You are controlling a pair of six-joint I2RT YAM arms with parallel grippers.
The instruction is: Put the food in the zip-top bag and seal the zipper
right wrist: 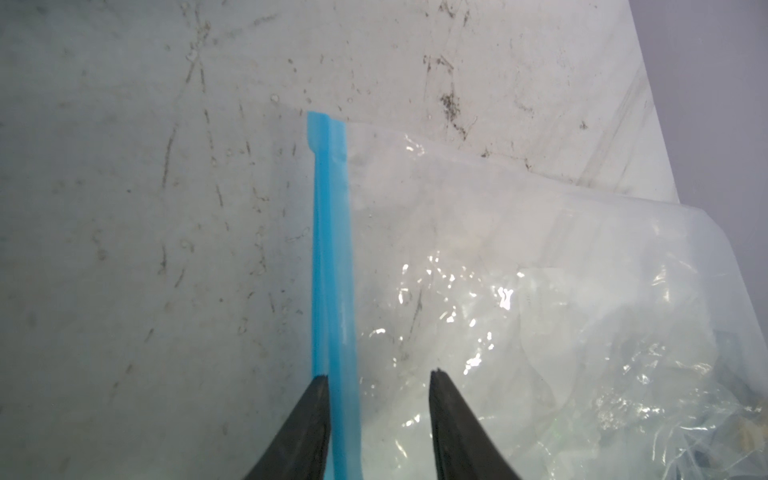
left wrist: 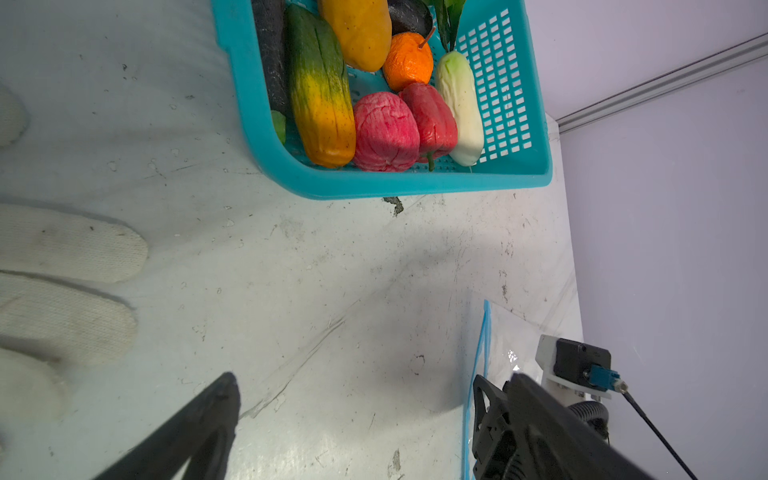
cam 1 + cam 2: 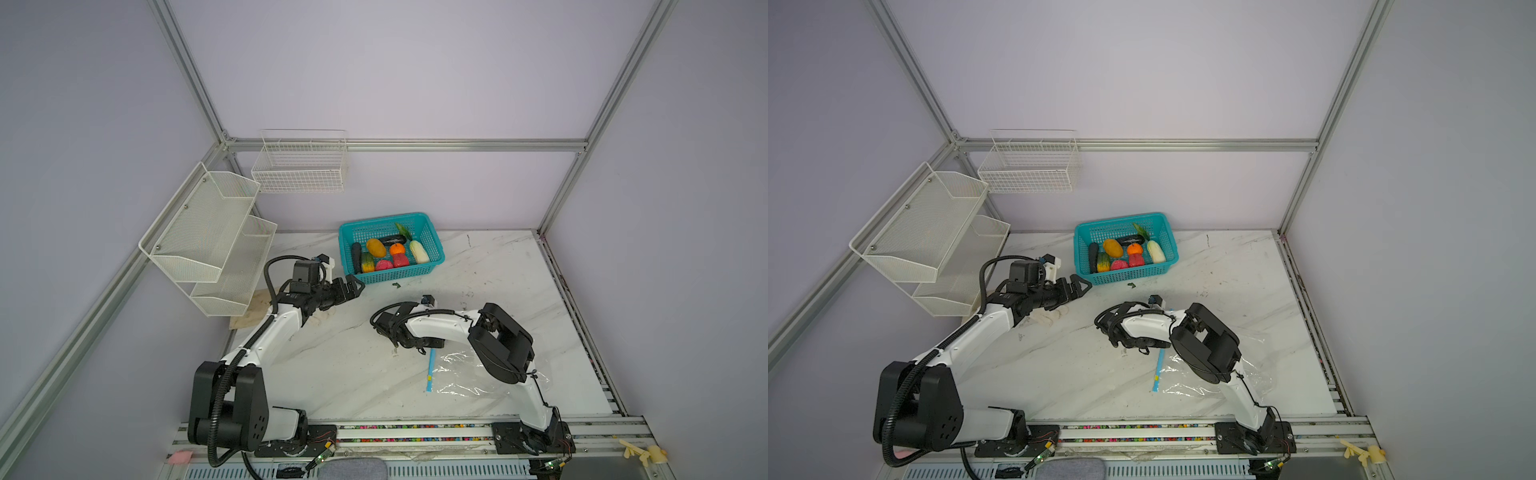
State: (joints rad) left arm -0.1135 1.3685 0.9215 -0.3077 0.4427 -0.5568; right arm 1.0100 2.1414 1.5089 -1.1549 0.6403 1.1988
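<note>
Over at the right front of the table [image 3: 332, 374], in a top view, the bag [image 3: 461, 374] lies flat, partly under the right arm's elbow [image 3: 503, 349]. All the food [image 3: 390, 251] sits in the basket [image 3: 382, 219] at the back, well apart from it. The blue strip [image 3: 430, 368] has its long axis running front to back, slightly tilted, with the yellow tab [image 3: 428, 378] near its front end. The bag's mouth faces the middle of the table and its body spreads rightward. The right gripper [image 3: 426, 351] is down at the strip's far end. The left gripper [image 3: 357, 286] hovers just beside the basket's near corner.

From the left wrist, that left gripper [image 2: 353, 380] is spread wide with nothing between its fingers, over bare table. Ahead, the food [image 2: 386, 129] is packed side by side in the basket [image 2: 374, 189], and a white glove [image 2: 62, 245] lies off to one side. I'd worry that such wide fingers catch the rim or shove neighbouring pieces.

From the right wrist, the right gripper [image 1: 378, 374] stands part-way apart, astride the blue strip [image 1: 332, 249]. One tip is at the strip's outer edge, one over the clear bag [image 1: 519, 270], with nothing visibly pinched. Closing there might clamp both layers and keep the mouth shut, or skid off the glossy film. A lift could drag the whole light bag. I can't tell whether it is zipped.
</note>
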